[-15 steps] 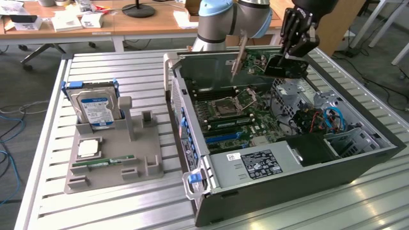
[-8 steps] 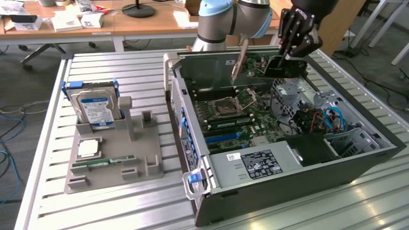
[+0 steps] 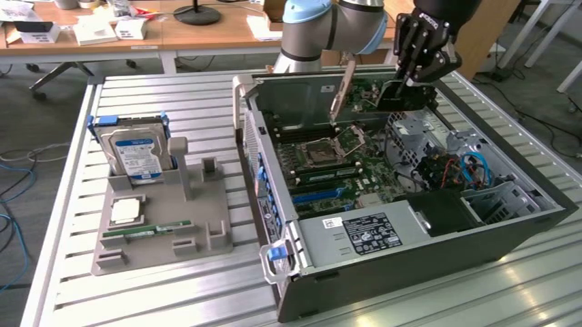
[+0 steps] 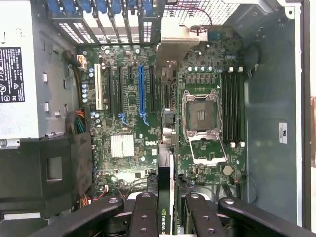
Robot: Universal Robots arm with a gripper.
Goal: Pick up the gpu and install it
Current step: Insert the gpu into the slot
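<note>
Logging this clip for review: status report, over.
Gripper fingers shut on gpu. Gpu hanging over motherboard in open case, not seated. Blue slot looks free.

Probably a robotics lab or workshop: a slatted metal table carries an opened computer case, wooden desks stand beyond its far edge, loose cables trail on the floor.

"dell" on motherboard, green nvidia logo on gpu edge
</note>
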